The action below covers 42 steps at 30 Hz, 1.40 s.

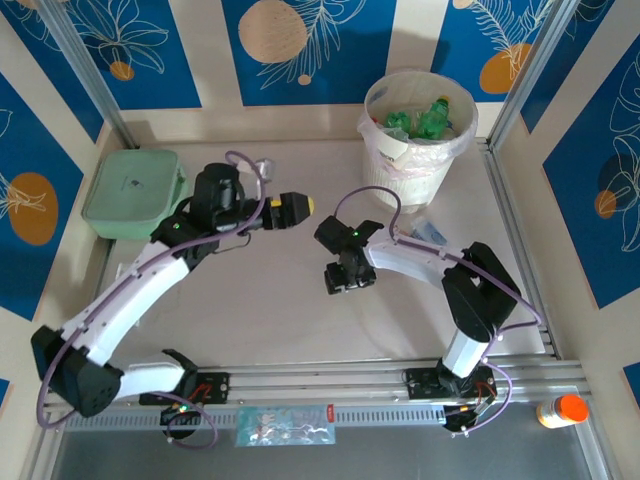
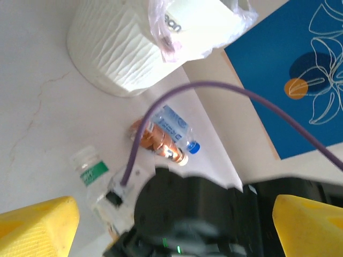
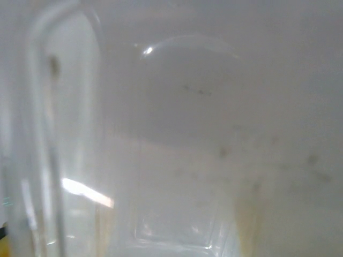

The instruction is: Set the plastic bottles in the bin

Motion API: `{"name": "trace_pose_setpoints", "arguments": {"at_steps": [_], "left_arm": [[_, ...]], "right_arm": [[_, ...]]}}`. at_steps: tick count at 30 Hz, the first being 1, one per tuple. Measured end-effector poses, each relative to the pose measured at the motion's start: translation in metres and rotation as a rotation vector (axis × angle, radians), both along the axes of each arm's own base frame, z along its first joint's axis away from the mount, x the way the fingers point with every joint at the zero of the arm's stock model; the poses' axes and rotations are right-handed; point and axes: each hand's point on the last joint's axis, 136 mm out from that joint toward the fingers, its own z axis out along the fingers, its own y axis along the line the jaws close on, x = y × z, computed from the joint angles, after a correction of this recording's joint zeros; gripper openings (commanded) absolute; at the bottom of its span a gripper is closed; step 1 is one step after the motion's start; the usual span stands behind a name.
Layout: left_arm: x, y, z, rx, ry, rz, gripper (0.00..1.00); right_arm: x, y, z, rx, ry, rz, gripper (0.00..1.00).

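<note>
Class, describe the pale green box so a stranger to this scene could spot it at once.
Look at the white table from above and go to its far left corner. The pale green box lies there. It is square, low and lidded, whereas the bin at the far right is round, white and open.

white arms (image 1: 135, 295), black joints (image 1: 85, 375), purple cables (image 2: 214, 88) (left jaws yellow)
</note>
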Motion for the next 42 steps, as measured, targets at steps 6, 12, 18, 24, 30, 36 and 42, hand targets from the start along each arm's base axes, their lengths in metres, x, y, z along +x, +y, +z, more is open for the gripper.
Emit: {"name": "trace_pose_setpoints", "arguments": {"at_steps": [6, 12, 18, 24, 30, 36, 42], "left_arm": [[0.027, -0.016, 0.006, -0.032, 0.024, 0.022, 0.92], [0.028, -0.017, 0.020, -0.062, 0.011, 0.028, 0.92], [0.009, -0.005, 0.037, -0.060, -0.024, 0.018, 0.93], [-0.026, 0.016, 0.070, -0.083, -0.108, 0.002, 0.93], [-0.031, 0.022, 0.067, -0.061, -0.117, 0.002, 0.93], [-0.023, 0.019, 0.055, -0.025, -0.100, -0.005, 0.94], [-0.010, 0.010, 0.045, 0.005, -0.082, -0.019, 0.93]], "right_arm": [[-0.016, 0.002, 0.029, 0.036, -0.031, -0.022, 0.53], [-0.012, -0.003, 0.070, 0.068, -0.105, -0.038, 0.51], [-0.008, -0.004, 0.126, 0.179, -0.227, -0.043, 0.51], [-0.006, -0.020, 0.178, 0.273, -0.349, -0.044, 0.50], [0.026, -0.072, 0.229, 0.339, -0.487, -0.168, 0.48], [0.057, -0.114, 0.281, 0.412, -0.616, -0.274, 0.48], [0.111, -0.137, 0.312, 0.473, -0.658, -0.359, 0.48]]}}
